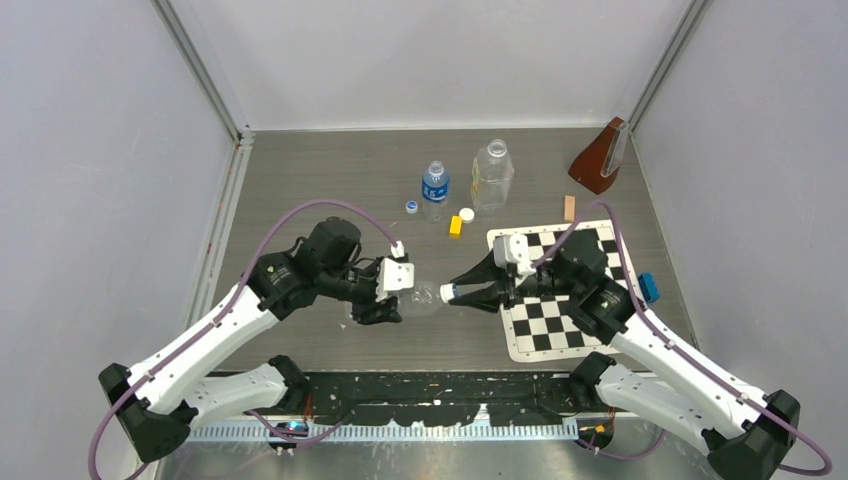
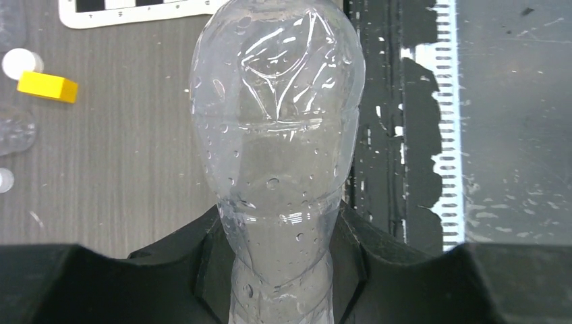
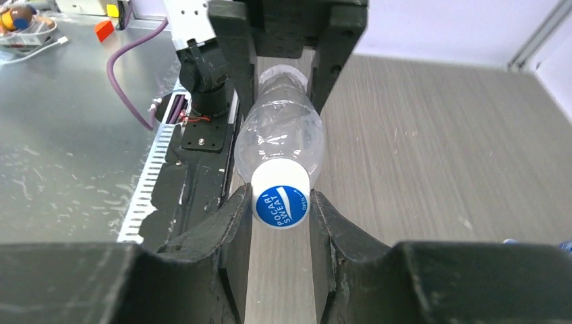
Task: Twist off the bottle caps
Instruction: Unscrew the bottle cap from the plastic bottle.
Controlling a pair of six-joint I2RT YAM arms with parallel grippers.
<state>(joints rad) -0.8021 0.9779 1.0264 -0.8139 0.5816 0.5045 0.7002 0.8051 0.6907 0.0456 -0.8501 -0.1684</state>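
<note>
Holding a clear, droplet-beaded bottle (image 2: 276,135) seemingly level, left claw (image 1: 392,300) clamps its body; right claw (image 1: 460,293) pinches the round blue-topped cap (image 3: 282,202).

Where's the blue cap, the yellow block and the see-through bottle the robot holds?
blue cap (image 3: 282,206): right wrist view, its printed top.
yellow block (image 2: 46,84): left wrist view, its top face.
see-through bottle (image 2: 276,135): left wrist view, its clear side.

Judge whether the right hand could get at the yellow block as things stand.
Probably not yet: the right hand is shut on the cap of the bottle held by the left hand. Once freed, the yellow block looks unobstructed.
</note>
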